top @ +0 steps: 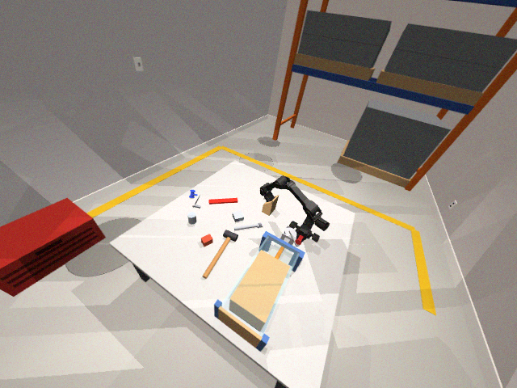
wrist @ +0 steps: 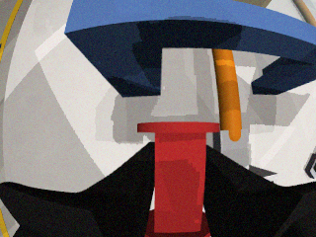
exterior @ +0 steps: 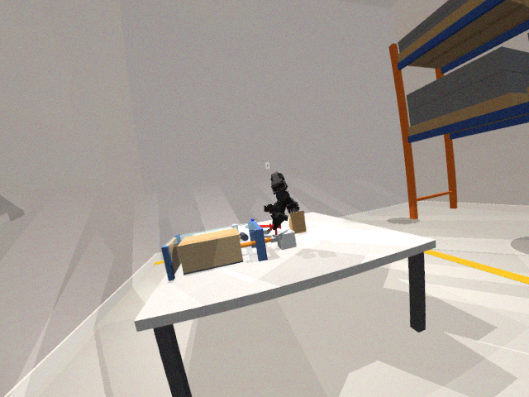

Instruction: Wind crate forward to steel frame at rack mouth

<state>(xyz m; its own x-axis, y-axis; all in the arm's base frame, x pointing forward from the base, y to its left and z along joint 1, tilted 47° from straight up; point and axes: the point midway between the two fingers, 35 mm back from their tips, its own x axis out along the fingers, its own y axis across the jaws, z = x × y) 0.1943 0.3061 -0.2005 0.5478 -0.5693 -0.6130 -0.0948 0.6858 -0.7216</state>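
The tan crate (top: 260,280) (exterior: 211,252) lies flat inside the clear-panelled cubby, its front short of the blue steel frame (top: 275,239) (exterior: 259,246) (wrist: 197,25). An orange strap (top: 279,252) (exterior: 248,245) (wrist: 229,91) runs from it through the frame to the grey winch (top: 286,238) (exterior: 287,240). My gripper (top: 299,239) (exterior: 276,227) (wrist: 175,148) is shut on the red grip of the winch handle (top: 298,241) (wrist: 180,183), just outside the frame, by the winch. The key end and the winch hole are hidden, so whether the key is seated cannot be told.
A hammer (top: 216,255), a wrench (top: 248,226), a red bar (top: 223,200), a small red block (top: 206,240), a grey cylinder (top: 191,218) and a grey block (top: 237,217) lie left of the cubby. A tan block (top: 269,206) (exterior: 297,222) stands beyond the winch near the arm.
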